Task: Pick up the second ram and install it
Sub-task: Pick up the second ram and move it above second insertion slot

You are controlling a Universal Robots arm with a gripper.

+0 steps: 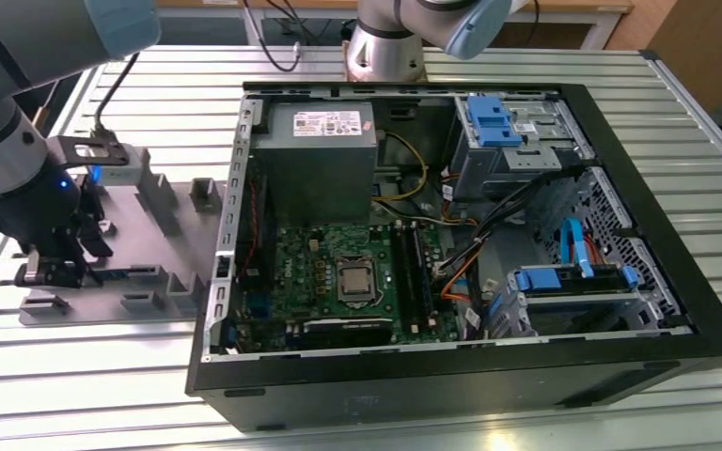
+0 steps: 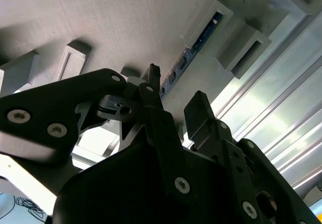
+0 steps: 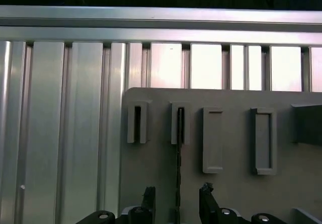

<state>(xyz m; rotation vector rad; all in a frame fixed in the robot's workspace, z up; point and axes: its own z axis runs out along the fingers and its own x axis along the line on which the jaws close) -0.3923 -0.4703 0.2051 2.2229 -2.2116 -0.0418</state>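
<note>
Ram (image 3: pixel 179 148) stands on edge in slots of the grey holder (image 3: pixel 236 133). Our gripper (image 3: pixel 177 191) straddles it, open, with a gap each side. To grip well, we should stay centred and square, closing on its flat faces.

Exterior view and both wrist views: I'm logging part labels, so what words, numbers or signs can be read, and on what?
No text can be read.
On the power supply, a white sticker: print too small.
On the drive cage, a pale sticker: too small.
On the motherboard: markings blurred.
On the second ram and the gray holder: no text seen.
</note>
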